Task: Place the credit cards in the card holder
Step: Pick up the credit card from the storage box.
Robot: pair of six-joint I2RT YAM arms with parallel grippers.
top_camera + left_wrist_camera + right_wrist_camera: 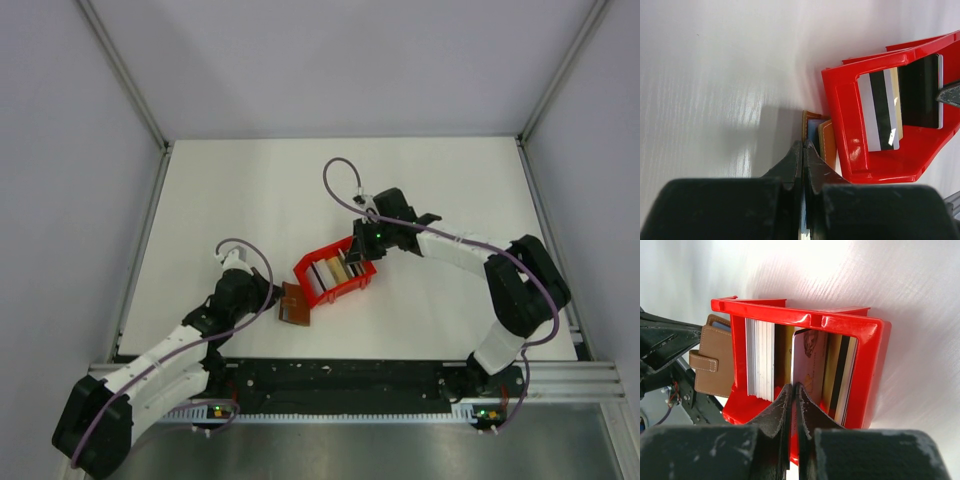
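My left claw (803, 152) is pinched shut on one edge of the small brown leather-like folding card holder (827, 142). It sticks out just past my fingertips, with a strip of grey-blue lining showing between its brown flaps. I cannot tell whether its far edge rests on the white bench (715, 75) or hangs just above it. Straight ahead of this claw, just beside the holder, stands the open red plastic bin (840, 115).

The thin plastic credit cards (760, 357) are all in that bin, standing on edge. None is in the holder yet.

My right claw (793, 390) reaches into the bin from the opposite side. Its tips are squeezed together on the near edge of a pale printed card (810, 357), which rises from between them. To the left of these tips a thick stack of whitish cards leans on the bin's wall. To the right a gold card and a white card with a dark stripe (842, 375) stand against the other wall.

Seen past this claw, the card holder shows its small closing tab (704, 362) beyond the bin's left wall, with the left claw's dark fingers on it.
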